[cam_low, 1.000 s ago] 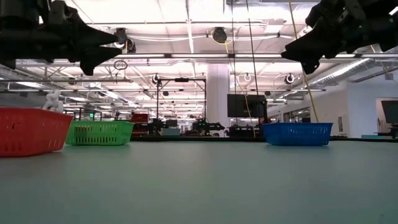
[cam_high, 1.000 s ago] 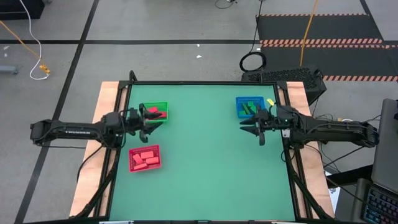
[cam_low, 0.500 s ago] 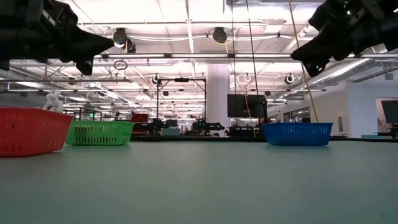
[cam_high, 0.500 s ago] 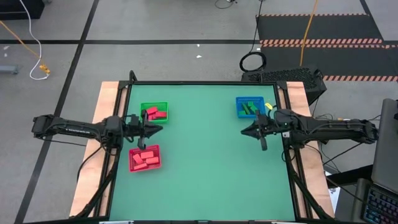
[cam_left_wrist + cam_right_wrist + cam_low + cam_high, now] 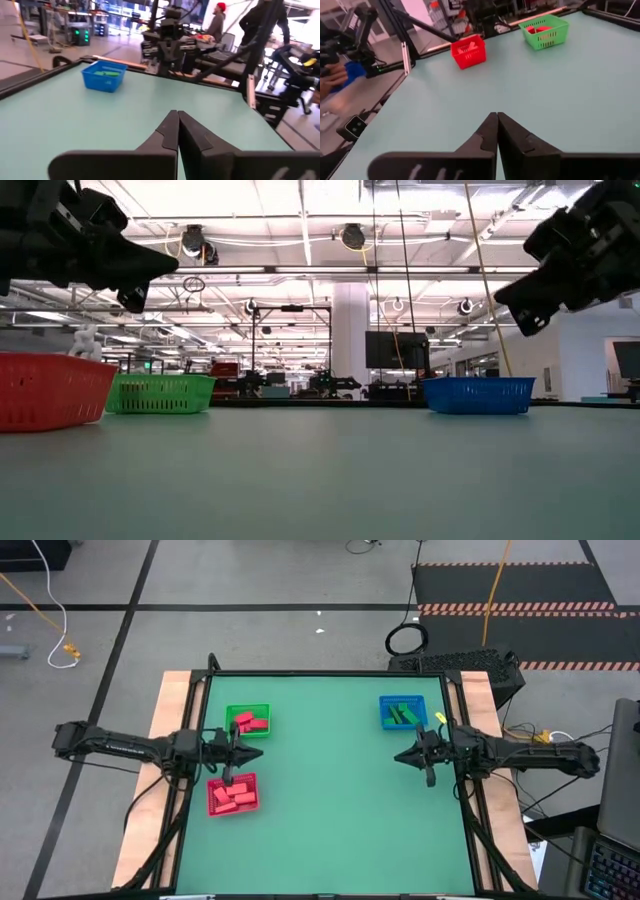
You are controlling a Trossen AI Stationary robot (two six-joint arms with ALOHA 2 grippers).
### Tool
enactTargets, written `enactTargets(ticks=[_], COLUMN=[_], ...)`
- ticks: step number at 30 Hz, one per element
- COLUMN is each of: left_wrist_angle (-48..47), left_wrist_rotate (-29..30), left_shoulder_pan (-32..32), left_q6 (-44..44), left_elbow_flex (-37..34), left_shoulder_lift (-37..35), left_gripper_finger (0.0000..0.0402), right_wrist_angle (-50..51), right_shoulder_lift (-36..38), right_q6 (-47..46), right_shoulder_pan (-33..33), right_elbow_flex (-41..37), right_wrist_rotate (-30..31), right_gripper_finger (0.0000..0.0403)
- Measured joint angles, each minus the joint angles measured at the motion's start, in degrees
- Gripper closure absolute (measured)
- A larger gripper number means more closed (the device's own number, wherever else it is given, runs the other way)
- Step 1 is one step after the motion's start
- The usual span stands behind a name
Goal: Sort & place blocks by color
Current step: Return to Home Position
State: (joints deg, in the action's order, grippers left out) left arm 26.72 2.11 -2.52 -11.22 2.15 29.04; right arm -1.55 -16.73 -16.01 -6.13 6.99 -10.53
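Nearest the front edge, the green surface [image 5: 330,830] lies bare; no loose piece shows on it in any view.

Above its middle band both arms hover clear of the top. The left pincer [image 5: 177,114] hangs near the left edge, between the red tray and the green tray, with its 2 fingers pressed together on nothing. The right pincer [image 5: 496,116] hangs near the right edge, just in front of the blue tray, and its fingers likewise meet at the tips and carry nothing.

The red tray [image 5: 209,796] sits nearest on the left and holds several red blocks [image 5: 234,796]. Behind it the green tray [image 5: 248,707] holds a few red pieces [image 5: 250,722], not green ones. Across the surface, the blue tray [image 5: 381,712] holds the green blocks [image 5: 402,713]. Every piece in view is inside 1 of the 3 trays.

Farther off, in the left wrist view, 2 people [image 5: 265,22] stand among the benches of the room.

I judge the sorting done and the step in hand to be the arms' retreat to rest. That calls for no grasp. Each arm should draw back toward its own side, keep its height above the tray walls, and hold its pincer together, so that the left one passes between the 2 trays without nudging either.
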Motion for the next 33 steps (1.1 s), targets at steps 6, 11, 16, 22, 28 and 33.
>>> enactTargets(ticks=[6,11,16,22,28,33], left_wrist_angle=[-4.4,-4.6,-10.6,-15.2,-21.8,-24.2], left_wrist_rotate=[4.0,6.3,9.7,10.0,10.0,8.6], left_shoulder_pan=[-3.1,-4.2,-4.4,-4.4,-4.4,-4.8], left_q6=[-0.1,-0.5,0.1,0.8,0.7,2.1], left_elbow_flex=[-0.6,-1.5,-1.6,-1.6,-1.6,-1.5], left_shoulder_lift=[0.0,-1.5,-5.5,-11.8,-19.2,-24.5], left_gripper_finger=[0.0401,0.0401,0.0401,0.0401,0.0401,0.0401], right_wrist_angle=[-1.5,-0.8,1.0,1.4,1.8,2.0], right_shoulder_lift=[6.3,8.6,9.2,9.2,9.2,9.2], right_q6=[1.9,5.3,6.8,7.7,7.6,7.3], right_shoulder_pan=[0.0,0.0,0.0,0.0,0.0,0.0], right_elbow_flex=[-4.3,-4.6,-4.7,-4.8,-4.8,-4.9], right_wrist_rotate=[0.1,0.1,0.1,0.1,0.1,0.0], right_gripper_finger=[0.0403,0.0403,0.0403,0.0403,0.0403,0.0403])
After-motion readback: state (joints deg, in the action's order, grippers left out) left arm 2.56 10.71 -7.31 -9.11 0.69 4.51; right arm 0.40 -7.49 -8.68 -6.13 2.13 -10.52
